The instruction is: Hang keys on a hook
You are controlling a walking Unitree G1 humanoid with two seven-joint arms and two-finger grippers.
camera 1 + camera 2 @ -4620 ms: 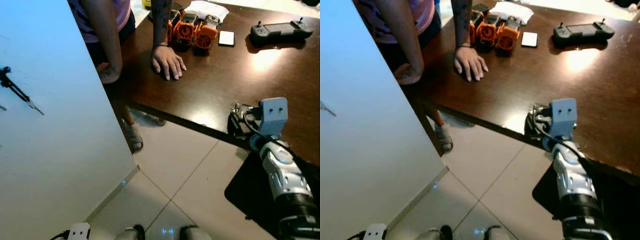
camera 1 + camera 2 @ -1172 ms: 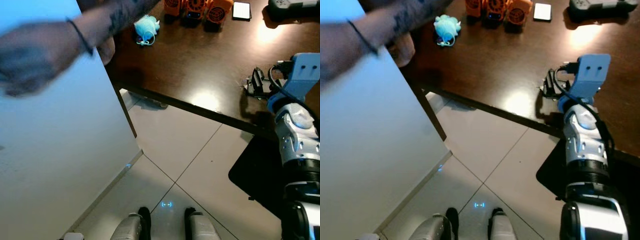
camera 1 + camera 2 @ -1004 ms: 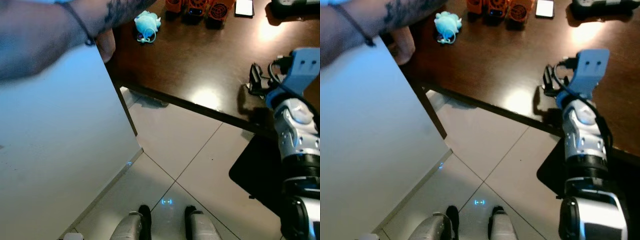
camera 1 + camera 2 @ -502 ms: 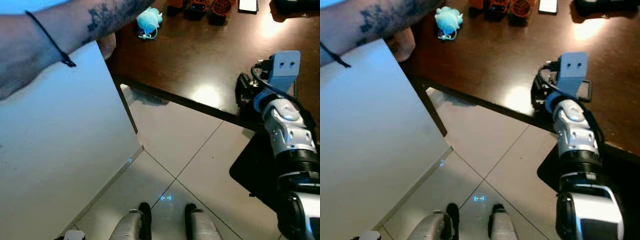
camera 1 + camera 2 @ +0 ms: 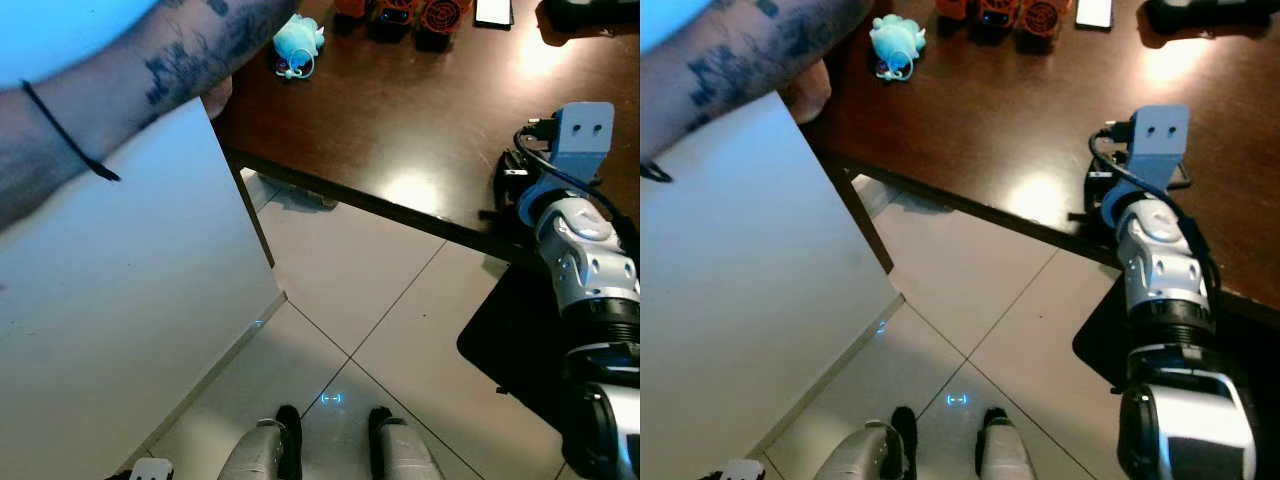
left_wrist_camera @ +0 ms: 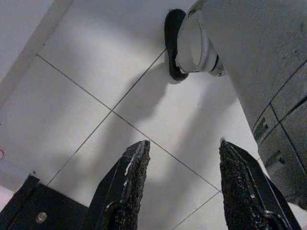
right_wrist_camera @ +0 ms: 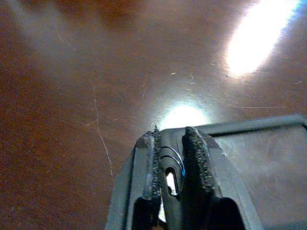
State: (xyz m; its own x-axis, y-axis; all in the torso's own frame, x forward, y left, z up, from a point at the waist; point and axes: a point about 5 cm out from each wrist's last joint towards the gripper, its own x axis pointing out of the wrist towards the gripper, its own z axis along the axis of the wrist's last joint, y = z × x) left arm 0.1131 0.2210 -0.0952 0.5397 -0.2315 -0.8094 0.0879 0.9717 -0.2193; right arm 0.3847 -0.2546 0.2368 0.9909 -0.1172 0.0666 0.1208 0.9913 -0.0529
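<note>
My right gripper is at the near edge of the dark wooden table, shut on a flat black fob with a thin wire ring between the pads. From the head views the blue wrist camera block covers the fingers, and a black piece sticks out beside it. A light-blue plush keychain lies on the table's far left. Over pale floor tiles, my left gripper hangs open and holds nothing.
A person's tattooed forearm with a black wrist band reaches across a white panel on the left. Orange devices, a phone and a black controller lie at the table's far side. A black mat lies under my right arm.
The person's forearm has swung down and left across the white panel. My right gripper has shifted slightly right along the table edge. The plush keychain was set on the table after the oldest frames.
</note>
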